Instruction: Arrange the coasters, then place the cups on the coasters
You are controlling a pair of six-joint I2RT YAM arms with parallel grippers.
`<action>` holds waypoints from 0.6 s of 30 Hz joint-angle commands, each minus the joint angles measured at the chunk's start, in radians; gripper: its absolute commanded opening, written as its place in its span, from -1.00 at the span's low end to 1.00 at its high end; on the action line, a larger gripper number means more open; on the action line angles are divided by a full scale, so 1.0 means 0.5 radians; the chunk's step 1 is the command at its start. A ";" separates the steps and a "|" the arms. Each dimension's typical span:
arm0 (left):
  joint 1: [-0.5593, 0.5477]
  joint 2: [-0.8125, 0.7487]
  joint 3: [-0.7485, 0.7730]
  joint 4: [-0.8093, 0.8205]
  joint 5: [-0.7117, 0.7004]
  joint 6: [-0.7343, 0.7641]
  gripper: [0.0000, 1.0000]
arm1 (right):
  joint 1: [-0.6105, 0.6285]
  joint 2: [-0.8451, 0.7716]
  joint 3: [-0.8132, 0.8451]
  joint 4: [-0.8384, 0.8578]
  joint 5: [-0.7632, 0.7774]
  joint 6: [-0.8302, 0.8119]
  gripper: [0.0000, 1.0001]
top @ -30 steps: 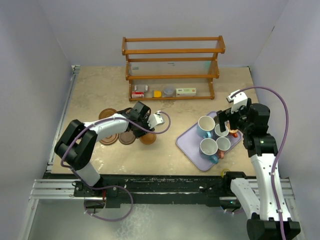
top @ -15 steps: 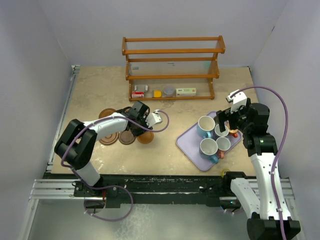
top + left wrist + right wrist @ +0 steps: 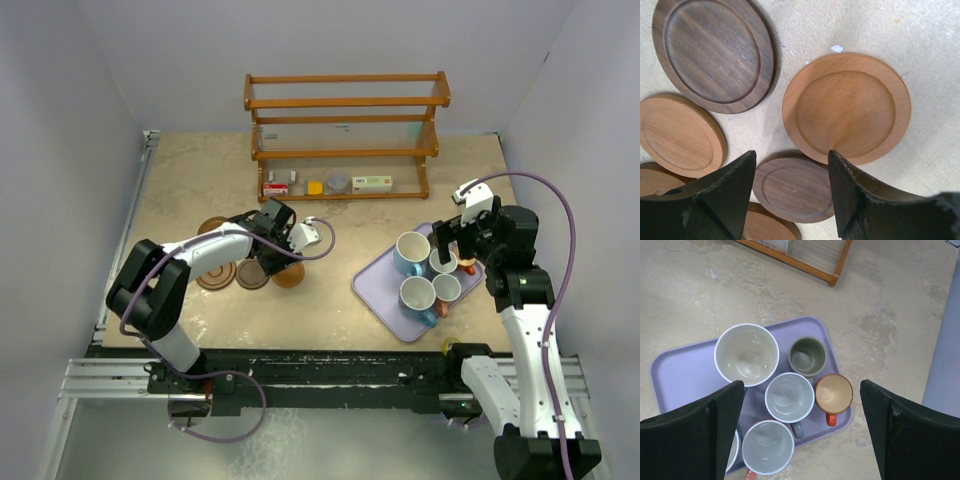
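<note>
Several round wooden coasters lie flat at the table's left. In the left wrist view I see a large dark coaster (image 3: 715, 52), a large orange-brown one (image 3: 847, 107), a small light one (image 3: 680, 135) and a small dark one (image 3: 792, 185). My left gripper (image 3: 792, 200) (image 3: 264, 256) hovers open over the small dark coaster, a finger over each of its sides. Several cups stand on the lavender tray (image 3: 685, 375): a large light blue cup (image 3: 746, 355), a grey-green one (image 3: 807, 356), a grey one (image 3: 789, 397) and an orange one (image 3: 833, 393). My right gripper (image 3: 800, 430) (image 3: 452, 250) hangs wide open above them.
A wooden shelf rack (image 3: 345, 130) stands at the back, with a small yellow item (image 3: 315, 187), a grey round item (image 3: 338, 182) and little boxes on its lowest shelf. Lilac walls close in the table on the left, back and right.
My left gripper's jaws have widened and the arm has drawn back slightly to the left. The orange-brown coaster sits a touch further left. The right arm has not moved.
</note>
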 commanded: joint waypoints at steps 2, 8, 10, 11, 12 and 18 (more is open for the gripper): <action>0.013 -0.229 0.059 0.007 0.092 -0.032 0.17 | -0.005 0.000 0.044 0.002 -0.029 -0.011 1.00; 0.026 -0.424 0.045 0.067 0.062 -0.034 0.26 | -0.003 0.049 0.119 -0.073 -0.055 -0.029 1.00; 0.036 -0.490 0.026 0.092 0.046 -0.042 0.28 | -0.002 0.090 0.182 -0.132 -0.064 -0.048 1.00; 0.044 -0.530 0.011 0.112 0.039 -0.045 0.30 | -0.002 0.108 0.209 -0.156 -0.065 -0.057 1.00; 0.053 -0.571 -0.009 0.137 0.031 -0.044 0.31 | 0.000 0.127 0.227 -0.174 -0.068 -0.073 1.00; 0.087 -0.795 -0.120 0.274 -0.136 -0.090 0.50 | 0.077 0.274 0.321 -0.290 -0.028 -0.176 0.98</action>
